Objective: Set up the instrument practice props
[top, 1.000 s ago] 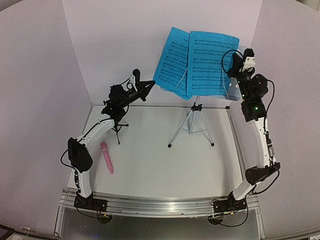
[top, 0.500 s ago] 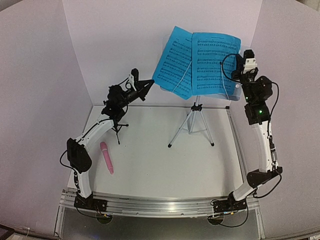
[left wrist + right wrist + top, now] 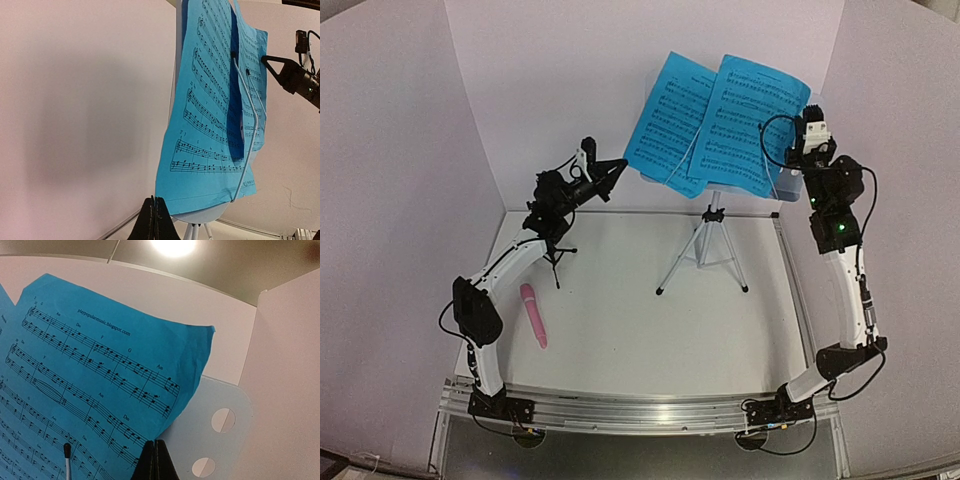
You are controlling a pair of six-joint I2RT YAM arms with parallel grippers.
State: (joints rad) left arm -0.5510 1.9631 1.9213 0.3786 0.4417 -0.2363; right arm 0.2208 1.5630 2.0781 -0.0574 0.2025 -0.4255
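Note:
The pale blue music stand (image 3: 790, 185) stands on its silver tripod (image 3: 705, 245) at the back. Two blue sheet-music pages rest on it: the left page (image 3: 665, 125) and the right page (image 3: 750, 125), which is tilted with its top to the right. My left gripper (image 3: 620, 167) is shut with its tips pinching the left page's lower left corner (image 3: 172, 185). My right gripper (image 3: 786, 152) is shut on the right page's right edge (image 3: 150, 405), beside the perforated plate (image 3: 220, 440). The pink microphone (image 3: 534, 315) lies on the table at the left. The black tripod holder (image 3: 557, 262) stands behind it, partly hidden by my left arm.
White walls close the table in at the back and on both sides. Thin wire retainers (image 3: 245, 150) cross the pages. The right gripper (image 3: 280, 70) shows in the left wrist view beyond the pages. A metal rail (image 3: 640, 410) runs along the near edge.
My right gripper has moved slightly down and right, and the right page has tilted with it. The left arm has not moved.

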